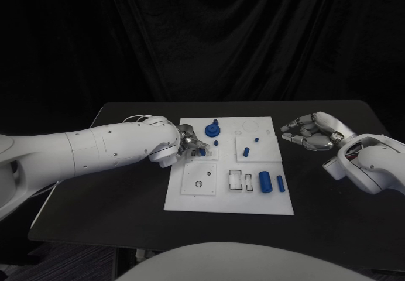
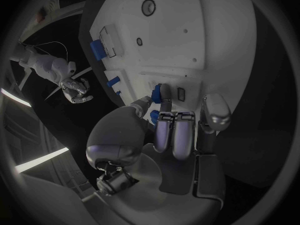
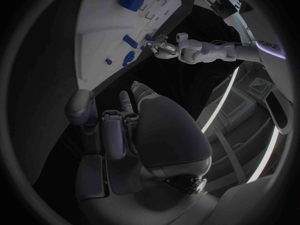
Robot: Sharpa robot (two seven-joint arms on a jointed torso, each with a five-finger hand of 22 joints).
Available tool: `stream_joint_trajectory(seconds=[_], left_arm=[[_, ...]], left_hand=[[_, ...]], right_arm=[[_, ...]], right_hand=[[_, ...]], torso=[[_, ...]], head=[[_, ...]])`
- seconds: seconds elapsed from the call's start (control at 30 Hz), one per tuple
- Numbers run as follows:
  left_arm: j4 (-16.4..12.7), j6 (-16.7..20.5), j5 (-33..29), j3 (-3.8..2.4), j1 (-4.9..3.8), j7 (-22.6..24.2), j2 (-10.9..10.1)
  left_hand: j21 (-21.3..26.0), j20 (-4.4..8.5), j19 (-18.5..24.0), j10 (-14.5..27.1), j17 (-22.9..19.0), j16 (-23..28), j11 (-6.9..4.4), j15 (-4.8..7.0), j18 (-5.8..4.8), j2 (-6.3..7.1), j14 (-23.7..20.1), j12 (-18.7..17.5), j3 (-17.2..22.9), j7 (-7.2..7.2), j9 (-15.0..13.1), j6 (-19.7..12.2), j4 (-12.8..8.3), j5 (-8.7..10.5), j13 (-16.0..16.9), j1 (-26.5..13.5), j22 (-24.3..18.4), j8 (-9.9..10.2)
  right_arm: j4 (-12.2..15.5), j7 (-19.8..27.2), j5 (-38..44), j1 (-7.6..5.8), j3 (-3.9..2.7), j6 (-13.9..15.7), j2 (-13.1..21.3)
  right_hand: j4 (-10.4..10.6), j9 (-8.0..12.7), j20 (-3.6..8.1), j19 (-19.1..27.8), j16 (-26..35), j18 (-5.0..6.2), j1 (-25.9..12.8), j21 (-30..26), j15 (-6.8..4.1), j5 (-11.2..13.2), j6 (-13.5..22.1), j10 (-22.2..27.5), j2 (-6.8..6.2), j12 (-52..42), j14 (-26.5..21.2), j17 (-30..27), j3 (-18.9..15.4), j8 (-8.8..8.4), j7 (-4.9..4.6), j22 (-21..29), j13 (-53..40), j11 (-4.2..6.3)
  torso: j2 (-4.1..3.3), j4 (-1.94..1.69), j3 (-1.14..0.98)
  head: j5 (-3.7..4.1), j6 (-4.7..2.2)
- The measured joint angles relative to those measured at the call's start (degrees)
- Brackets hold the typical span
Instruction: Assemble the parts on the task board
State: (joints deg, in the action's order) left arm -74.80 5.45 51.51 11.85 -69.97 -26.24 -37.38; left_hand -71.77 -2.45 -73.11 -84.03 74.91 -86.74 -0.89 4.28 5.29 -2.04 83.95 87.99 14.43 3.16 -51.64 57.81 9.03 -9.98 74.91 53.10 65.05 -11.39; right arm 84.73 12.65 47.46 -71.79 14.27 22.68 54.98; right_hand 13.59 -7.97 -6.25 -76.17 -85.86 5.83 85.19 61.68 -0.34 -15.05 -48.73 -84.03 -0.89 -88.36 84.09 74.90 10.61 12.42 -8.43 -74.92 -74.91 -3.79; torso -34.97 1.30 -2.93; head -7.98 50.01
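Board [image 1: 190,196], white, lies mid-table [image 1: 101,193], with blue parts on it: a knob [image 1: 213,130] at its far edge, a peg [image 1: 246,151] near its centre, a cylinder [image 1: 265,181] and a bar [image 1: 280,184] toward its near right corner. No writing on the board can be read. Left hand [image 1: 192,145] rests over the board's left side, fingers [image 2: 164,130] curled down, pinching a small blue part [image 2: 156,92] above the board. Right hand [image 1: 309,132] hangs off the board's right edge, above the table, fingers curled in, holding nothing.
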Motion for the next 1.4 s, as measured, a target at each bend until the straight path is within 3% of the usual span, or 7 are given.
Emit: stream_joint_trajectory(seconds=[0.2,0.33,0.87,1.4], left_arm=[[0.1,0.0,0.1,0.09,0.17,-0.1,-0.3],[0.1,0.0,0.1,0.12,0.19,0.0,-0.4],[0.3,-0.2,0.1,0.18,0.27,1.4,-0.5],[0.0,-0.2,0.1,0.24,0.34,2.8,-1.2]], left_hand=[[0.0,0.65,-0.7,0.0,0.0,-0.3,-0.62,0.06,0.00,-1.07,0.1,0.3,-3.7,-1.19,-10.9,-1.4,2.4,0.00,0.0,1.9,1.3,-7.5],[0.0,0.83,-0.8,0.0,0.0,-0.3,-0.62,0.22,0.00,-1.07,0.2,0.3,-5.1,-1.43,-13.9,-2.0,3.8,0.00,0.0,1.9,1.6,-9.3],[0.0,0.82,-0.8,0.0,0.0,-0.2,-0.62,0.23,-0.01,-1.49,0.2,0.3,-5.8,-1.21,-16.1,-2.9,4.6,0.00,0.0,2.9,1.8,-10.1],[0.0,1.02,-1.0,0.0,0.0,-0.6,-0.62,0.43,-0.02,-0.99,0.0,0.5,-6.2,-1.33,-17.8,-4.2,2.0,-0.25,0.0,6.5,2.7,-10.4]], right_arm=[[0.0,0.0,0.0,0.01,0.00,-0.1,0.1],[0.0,-0.1,0.0,0.02,0.00,-0.1,0.1],[0.0,-0.1,0.0,0.10,0.00,-0.2,0.1],[-0.1,-0.2,0.0,0.29,0.00,-0.3,0.1]], right_hand=[[0.0,0.0,0.00,0.0,0.0,0.00,0.0,0.0,0.00,0.0,0.0,0.0,0.00,0.0,0.0,0.0,0.0,0.00,0.00,0.0,0.0,0.00],[0.0,0.0,0.00,0.0,0.0,0.00,0.0,0.0,0.00,0.0,0.0,0.0,0.00,0.0,0.0,0.0,0.0,0.00,0.00,0.0,0.0,0.00],[0.0,0.1,-0.21,0.2,0.0,0.00,0.0,0.0,0.00,0.0,0.0,0.0,0.00,0.0,0.0,0.0,0.0,0.00,0.00,0.0,0.0,0.00],[0.0,0.1,-0.21,0.2,0.0,0.00,0.0,0.0,0.00,0.0,0.0,0.0,0.00,0.0,0.0,0.0,0.0,0.00,0.00,0.0,0.0,0.00]], torso=[[-0.02,0.00,0.00],[-0.02,-0.02,0.00],[-0.03,-0.04,0.05],[0.00,0.01,0.02]], head=[[-0.05,0.00],[-0.05,0.00],[-0.21,0.00],[-0.15,0.00]])
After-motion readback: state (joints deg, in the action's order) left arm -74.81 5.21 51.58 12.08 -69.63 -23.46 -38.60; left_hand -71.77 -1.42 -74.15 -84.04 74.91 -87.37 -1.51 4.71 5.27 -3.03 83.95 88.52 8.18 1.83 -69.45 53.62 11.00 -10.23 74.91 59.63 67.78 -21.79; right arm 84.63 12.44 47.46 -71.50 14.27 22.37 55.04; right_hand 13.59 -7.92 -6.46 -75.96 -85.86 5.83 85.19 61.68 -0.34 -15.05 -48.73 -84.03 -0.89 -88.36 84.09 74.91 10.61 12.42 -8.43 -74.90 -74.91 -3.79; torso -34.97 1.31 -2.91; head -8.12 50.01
